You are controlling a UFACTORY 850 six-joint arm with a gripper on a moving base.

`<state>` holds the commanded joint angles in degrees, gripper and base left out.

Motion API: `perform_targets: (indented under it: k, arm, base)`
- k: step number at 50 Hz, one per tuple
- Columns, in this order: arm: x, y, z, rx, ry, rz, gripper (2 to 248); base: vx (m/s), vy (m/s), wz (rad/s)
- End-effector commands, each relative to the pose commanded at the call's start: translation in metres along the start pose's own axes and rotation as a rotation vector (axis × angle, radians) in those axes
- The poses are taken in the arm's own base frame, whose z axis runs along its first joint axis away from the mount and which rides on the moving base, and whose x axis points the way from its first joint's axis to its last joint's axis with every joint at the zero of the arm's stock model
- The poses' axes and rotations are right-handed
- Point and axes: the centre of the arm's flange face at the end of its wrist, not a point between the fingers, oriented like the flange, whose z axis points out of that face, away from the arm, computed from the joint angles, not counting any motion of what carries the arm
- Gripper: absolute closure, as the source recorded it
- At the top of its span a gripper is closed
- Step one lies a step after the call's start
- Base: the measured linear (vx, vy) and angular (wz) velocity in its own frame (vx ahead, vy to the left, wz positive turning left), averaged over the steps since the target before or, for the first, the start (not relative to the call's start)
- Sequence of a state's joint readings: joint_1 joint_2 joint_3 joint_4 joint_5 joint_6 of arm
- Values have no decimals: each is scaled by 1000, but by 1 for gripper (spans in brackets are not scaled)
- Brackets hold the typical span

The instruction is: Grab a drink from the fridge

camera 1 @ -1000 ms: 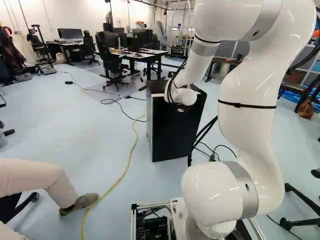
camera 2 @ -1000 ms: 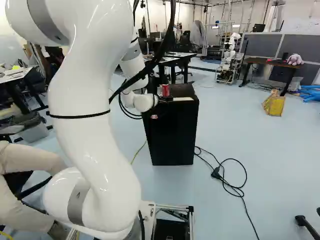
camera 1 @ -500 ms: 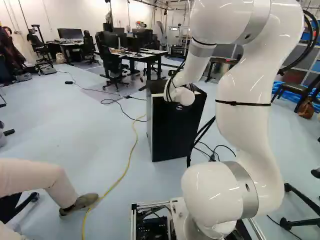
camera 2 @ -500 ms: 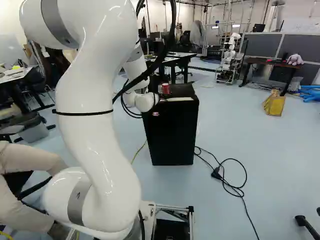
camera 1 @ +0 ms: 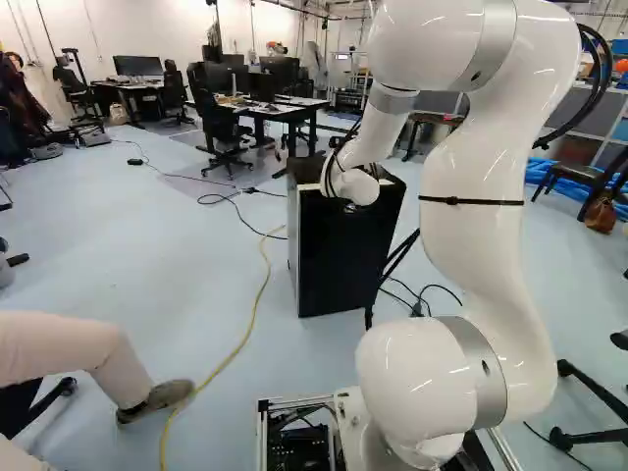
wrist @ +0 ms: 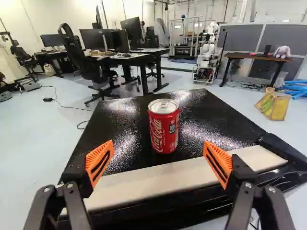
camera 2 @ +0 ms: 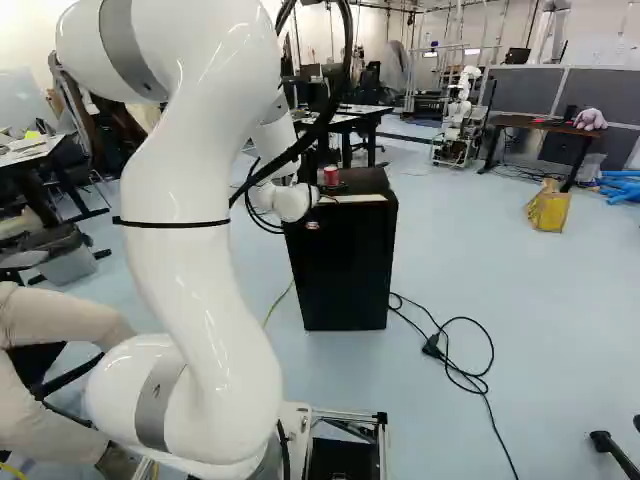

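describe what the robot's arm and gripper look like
The arm is glossy white with rounded segments, grey bands, a thin black strap and black cables. The gripper is black, its two fingers faced with slotted orange pads.

Arm (camera 1: 476, 206) leaning farther forward than before

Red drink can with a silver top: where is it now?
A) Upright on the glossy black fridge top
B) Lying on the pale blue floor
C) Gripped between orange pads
A: the can stands upright on the fridge top, ahead of the open gripper.
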<state>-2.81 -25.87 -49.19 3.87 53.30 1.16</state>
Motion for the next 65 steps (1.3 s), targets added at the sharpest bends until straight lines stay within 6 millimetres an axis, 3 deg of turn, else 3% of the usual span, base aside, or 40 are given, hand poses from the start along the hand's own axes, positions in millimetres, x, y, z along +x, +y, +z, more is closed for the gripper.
perform_targets:
  k: [65]
  arm:
    - [2,-2,24,2,16,1,3]
  base:
    - [0,0,0]
